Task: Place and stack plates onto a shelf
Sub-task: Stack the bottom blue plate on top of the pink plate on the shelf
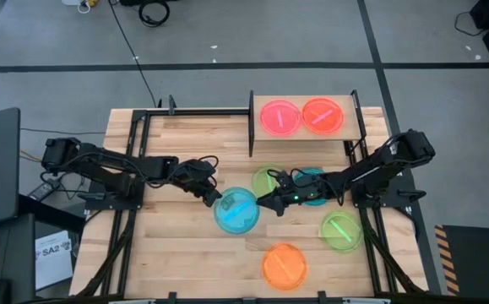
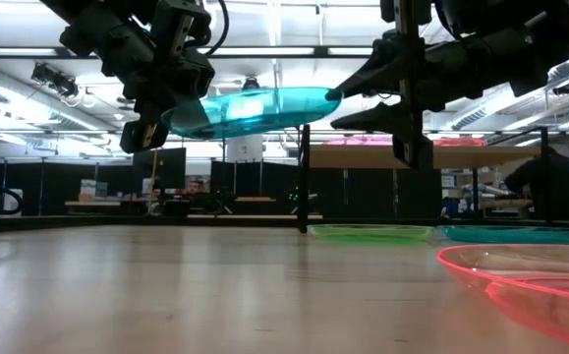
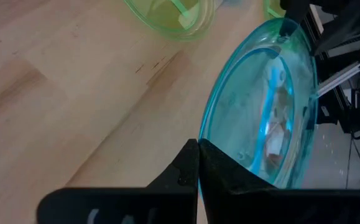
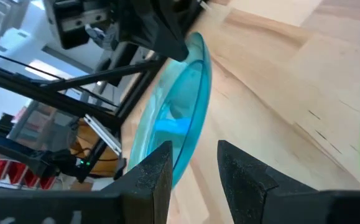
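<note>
Blue plate (image 1: 236, 210) held mid-air over table centre, left gripper (image 1: 215, 198) pinched on its rim. Right gripper (image 1: 269, 205) at opp. rim, fingers apart. Close squarely before left releases. Shelf (image 1: 352, 115) beyond, w/ two plates.

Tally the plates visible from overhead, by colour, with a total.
Pink plate: 1
Orange plates: 2
Green plates: 2
Blue plates: 2
Total: 7 plates in sight. Any stacked beneath another would not show.
</note>
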Tool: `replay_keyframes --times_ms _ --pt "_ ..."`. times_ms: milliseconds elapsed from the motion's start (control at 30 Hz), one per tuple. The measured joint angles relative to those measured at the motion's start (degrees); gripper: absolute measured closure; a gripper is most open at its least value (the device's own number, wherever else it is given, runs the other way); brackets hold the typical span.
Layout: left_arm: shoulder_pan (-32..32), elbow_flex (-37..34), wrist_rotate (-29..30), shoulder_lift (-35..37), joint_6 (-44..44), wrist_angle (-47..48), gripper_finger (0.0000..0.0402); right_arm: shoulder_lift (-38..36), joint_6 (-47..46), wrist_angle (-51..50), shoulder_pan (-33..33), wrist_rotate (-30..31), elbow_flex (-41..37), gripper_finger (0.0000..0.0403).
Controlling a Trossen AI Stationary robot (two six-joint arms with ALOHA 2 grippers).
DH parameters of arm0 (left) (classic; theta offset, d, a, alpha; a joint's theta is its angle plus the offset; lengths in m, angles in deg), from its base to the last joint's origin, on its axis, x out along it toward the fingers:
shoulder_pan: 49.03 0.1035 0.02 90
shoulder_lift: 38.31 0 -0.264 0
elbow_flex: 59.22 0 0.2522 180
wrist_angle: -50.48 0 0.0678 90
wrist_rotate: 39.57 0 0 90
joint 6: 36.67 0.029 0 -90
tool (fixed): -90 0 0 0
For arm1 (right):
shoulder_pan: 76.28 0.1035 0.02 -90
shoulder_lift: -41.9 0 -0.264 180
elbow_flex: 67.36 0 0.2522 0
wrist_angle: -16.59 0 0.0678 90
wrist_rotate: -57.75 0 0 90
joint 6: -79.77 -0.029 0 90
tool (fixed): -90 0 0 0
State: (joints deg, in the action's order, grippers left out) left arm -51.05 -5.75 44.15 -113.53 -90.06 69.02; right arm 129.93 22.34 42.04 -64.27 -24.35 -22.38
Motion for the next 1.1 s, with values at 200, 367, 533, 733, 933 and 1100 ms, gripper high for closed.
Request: replay_keyframes --times_ms 200,367,533,733,933,1100 --pt "0.0 0.0 0.0 0.0 0.0 0.0 0.0393 0.0 0.0 -0.3 0.0 0.0 0.0 0.027" --pt "0.0 0.0 0.0 0.0 0.0 0.0 0.0393 0.0 0.0 -0.4 0.0 0.0 0.0 0.0275" --pt "0.0 0.0 0.0 0.0 0.0 -0.2 0.0392 0.0 0.1 -0.7 0.0 0.0 0.0 0.0299" --pt "0.0 0.0 0.0 0.0 0.0 -0.3 0.0392 0.0 0.3 -0.8 0.0 0.0 0.0 0.0343" --pt "0.0 0.0 0.0 0.0 0.0 -0.7 0.0392 0.0 0.7 -1.3 0.0 -0.2 -0.1 0.0376" --pt "-0.1 0.0 -0.2 0.0 0.0 -0.9 0.0392 0.0 0.7 -2.4 0.0 -0.2 -0.1 0.039"
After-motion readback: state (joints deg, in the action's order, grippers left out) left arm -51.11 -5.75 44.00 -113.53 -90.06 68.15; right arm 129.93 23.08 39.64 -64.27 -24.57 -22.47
